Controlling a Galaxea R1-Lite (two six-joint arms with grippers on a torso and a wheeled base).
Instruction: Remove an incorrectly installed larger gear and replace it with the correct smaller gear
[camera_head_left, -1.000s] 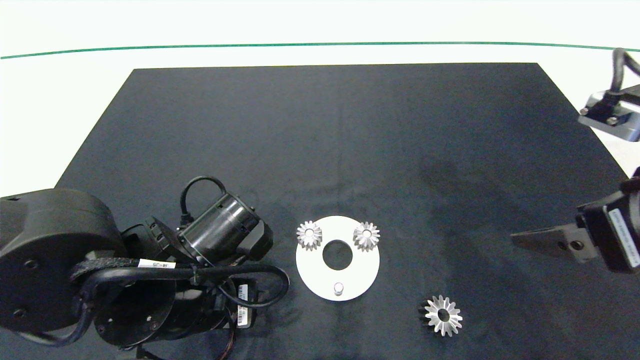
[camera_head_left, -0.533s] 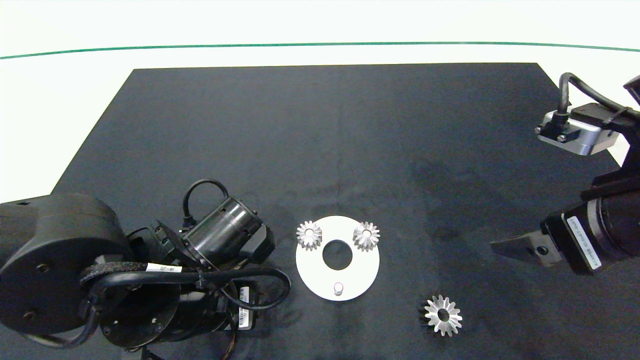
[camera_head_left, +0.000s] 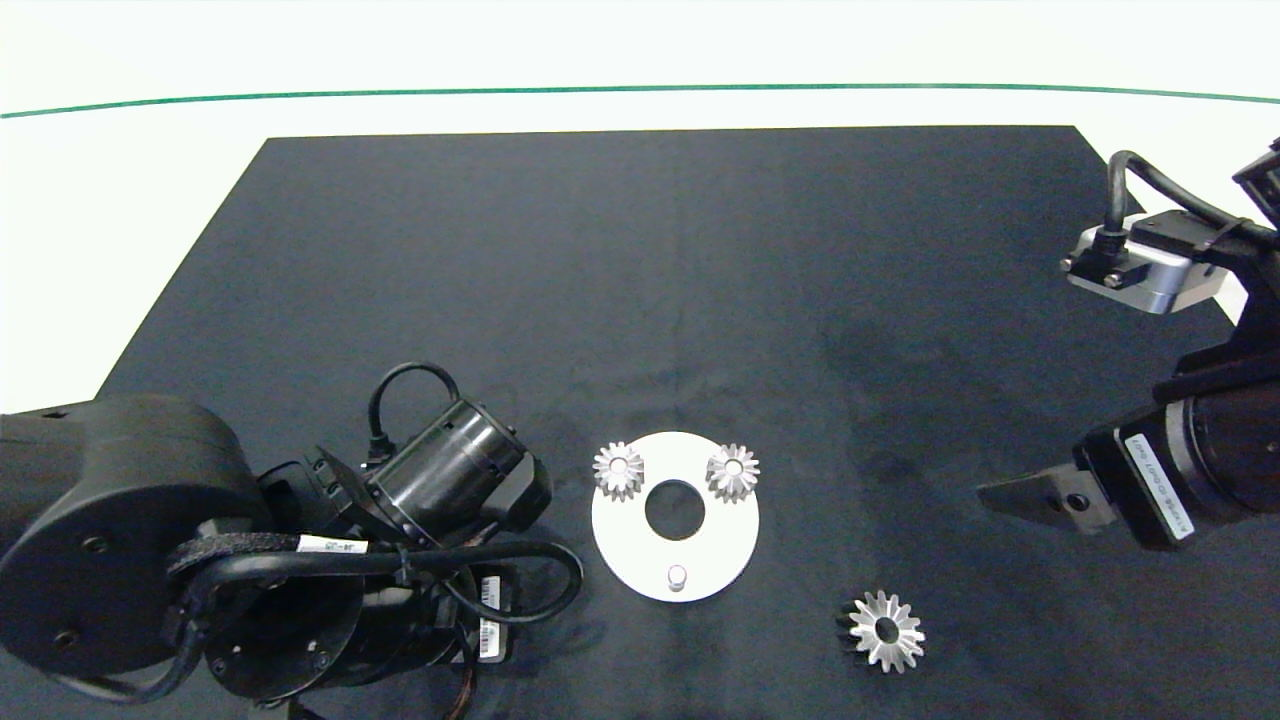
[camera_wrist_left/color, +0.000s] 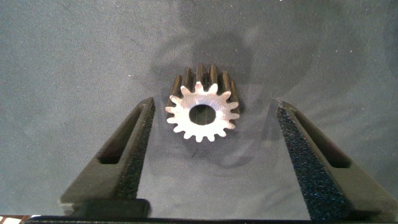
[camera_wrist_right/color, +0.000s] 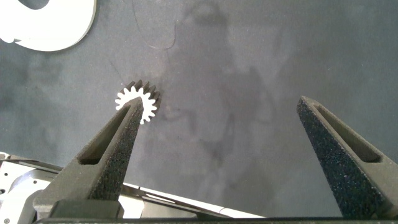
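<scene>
At the left of the black mat (camera_head_left: 640, 250), the left gripper (camera_wrist_left/color: 208, 162) hangs directly over the smaller gear (camera_wrist_left/color: 202, 112), fingers spread wide and holding nothing, the gear lying flat between them with clear space on both sides; from overhead the arm hides it. It looks like solid metal: stiff, dense for its size, likely slick, so the foam pads (camera_wrist_left/color: 305, 155) should close across opposite tooth tips, squarely. Mid-mat, the white disc (camera_head_left: 620, 545) carries two bevel gears (camera_head_left: 618, 470) and one bare peg (camera_head_left: 677, 576). Further right, the larger gear (camera_head_left: 886, 631) lies flat on the mat, apart from the disc. The right gripper (camera_wrist_right/color: 217, 143) hovers near it, wide open, empty.
</scene>
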